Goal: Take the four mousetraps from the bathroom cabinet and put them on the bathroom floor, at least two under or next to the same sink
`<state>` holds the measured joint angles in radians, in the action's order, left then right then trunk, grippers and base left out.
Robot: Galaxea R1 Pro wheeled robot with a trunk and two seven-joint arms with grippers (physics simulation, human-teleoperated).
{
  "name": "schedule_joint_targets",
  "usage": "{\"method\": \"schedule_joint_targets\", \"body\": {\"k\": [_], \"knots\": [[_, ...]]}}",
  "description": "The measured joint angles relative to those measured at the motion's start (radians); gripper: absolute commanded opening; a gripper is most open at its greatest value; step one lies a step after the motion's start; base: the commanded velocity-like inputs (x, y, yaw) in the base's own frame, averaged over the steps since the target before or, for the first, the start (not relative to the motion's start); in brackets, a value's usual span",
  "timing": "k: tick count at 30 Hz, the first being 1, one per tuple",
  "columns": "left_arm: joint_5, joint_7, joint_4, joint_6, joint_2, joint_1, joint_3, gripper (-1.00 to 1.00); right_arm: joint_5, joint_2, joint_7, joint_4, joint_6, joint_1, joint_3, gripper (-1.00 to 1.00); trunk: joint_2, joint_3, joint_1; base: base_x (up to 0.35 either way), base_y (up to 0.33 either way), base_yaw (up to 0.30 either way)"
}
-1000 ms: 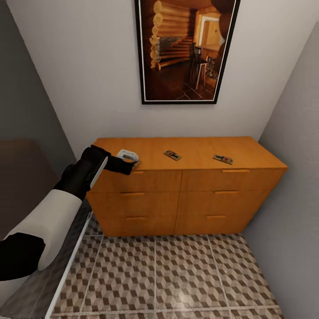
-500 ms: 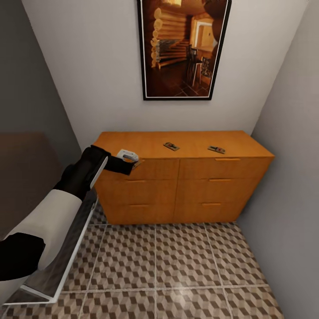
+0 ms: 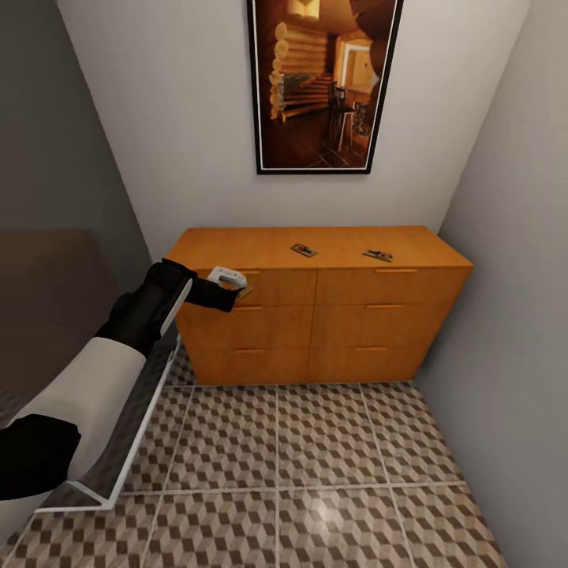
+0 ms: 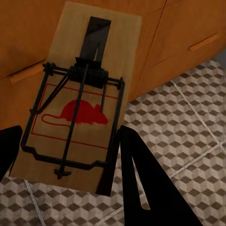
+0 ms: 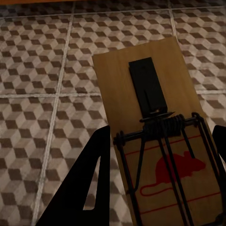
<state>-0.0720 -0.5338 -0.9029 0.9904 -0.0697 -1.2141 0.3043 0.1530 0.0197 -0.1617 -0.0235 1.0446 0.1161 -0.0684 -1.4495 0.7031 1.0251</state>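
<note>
The orange-brown cabinet [image 3: 315, 315] stands against the back wall, and two mousetraps [image 3: 304, 250] [image 3: 378, 255] lie on its flat top. My left gripper [image 3: 235, 292] hovers in front of the top left drawer, shut on a third mousetrap [image 4: 80, 108]. In the left wrist view my left gripper [image 4: 70, 139] has its black fingers [image 4: 141, 183] clamped on the board's long edges, with the drawer fronts and tiles behind. My right gripper [image 5: 157, 141] is shut on another mousetrap [image 5: 150, 117], held above the cube-patterned bathroom floor [image 5: 37, 70].
A framed picture [image 3: 319, 83] hangs above the cabinet. Grey walls close in on the left and right. A dark glass panel with a white frame [image 3: 134, 426] runs along the left behind my arm. Open tiled floor [image 3: 315, 457] lies before the cabinet.
The camera has drawn back from the cabinet, which looks smaller with more floor showing. My left arm keeps its pose, still holding its mousetrap.
</note>
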Motion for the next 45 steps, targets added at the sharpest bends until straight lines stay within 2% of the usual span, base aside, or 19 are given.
{"method": "schedule_joint_targets", "body": {"k": [7,13,17,19,22,30,32,34,35,37,41,43,45], "knots": [[0.000,0.000,-0.002,-0.001,0.000,0.018,0.000,-1.00,-0.001,0.000,0.001,0.000,0.000,0.000,0.000,-1.00,0.000,0.000,0.000,-0.009,0.000,0.000],[-0.001,-0.002,-0.007,-0.009,-0.007,0.086,0.000,-1.00,-0.001,0.000,0.002,0.000,0.000,0.000,0.000,-1.00,0.000,0.000,0.000,0.000,0.000,0.000],[-0.001,-0.003,-0.009,-0.042,-0.019,0.170,0.000,-1.00,-0.002,0.000,0.003,-0.001,0.000,0.000,0.000,-1.00,0.000,0.000,0.000,0.000,0.000,0.000],[-0.001,-0.002,-0.007,-0.082,-0.025,0.209,0.000,-1.00,-0.002,0.000,0.004,0.000,0.000,0.000,0.000,-1.00,0.000,0.000,0.000,0.000,0.000,0.000],[-0.001,-0.002,-0.003,-0.178,-0.038,0.294,-0.001,-1.00,-0.002,0.000,0.004,-0.001,0.000,0.000,0.000,-1.00,0.000,0.000,0.000,0.000,0.000,0.000],[0.000,0.003,0.005,-0.306,-0.050,0.456,-0.003,-1.00,-0.003,0.001,0.004,-0.002,0.000,0.000,0.000,-1.00,0.000,0.000,0.000,0.000,0.000,0.000],[0.000,0.024,0.026,-0.373,-0.055,0.497,-0.009,-1.00,-0.002,0.002,0.004,-0.002,0.000,0.000,0.000,-1.00,0.000,0.000,0.000,0.000,0.000,0.000],[0.002,0.062,0.069,-0.467,-0.056,0.536,-0.028,-1.00,-0.001,0.002,0.004,-0.002,0.000,0.000,0.000,-1.00,0.000,0.000,0.000,0.000,0.000,0.000],[0.004,0.074,0.083,-0.493,-0.056,0.546,-0.033,-1.00,-0.001,0.003,0.004,-0.002,0.000,0.000,0.000,-1.00,0.000,0.000,0.000,0.000,0.000,0.000],[0.006,0.114,0.160,-0.615,-0.057,0.591,-0.062,-1.00,-0.001,0.004,0.003,-0.003,0.000,0.000,0.000,-1.00,0.000,0.000,0.000,0.000,0.000,0.000],[0.010,0.130,0.283,-0.753,-0.057,0.631,-0.087,-1.00,-0.001,0.004,0.004,-0.003,0.000,0.000,0.001,-1.00,0.000,0.000,0.000,0.000,0.000,0.000],[0.009,0.134,0.377,-0.831,-0.057,0.641,-0.093,-1.00,-0.001,0.005,0.004,-0.004,0.000,0.000,0.001,-1.00,0.000,0.000,0.000,0.000,0.000,0.000],[0.010,0.139,0.467,-0.881,-0.058,0.646,-0.094,-1.00,-0.001,0.006,0.004,-0.005,0.000,0.000,0.002,-1.00,0.000,0.000,0.000,0.000,0.000,0.000]]}}
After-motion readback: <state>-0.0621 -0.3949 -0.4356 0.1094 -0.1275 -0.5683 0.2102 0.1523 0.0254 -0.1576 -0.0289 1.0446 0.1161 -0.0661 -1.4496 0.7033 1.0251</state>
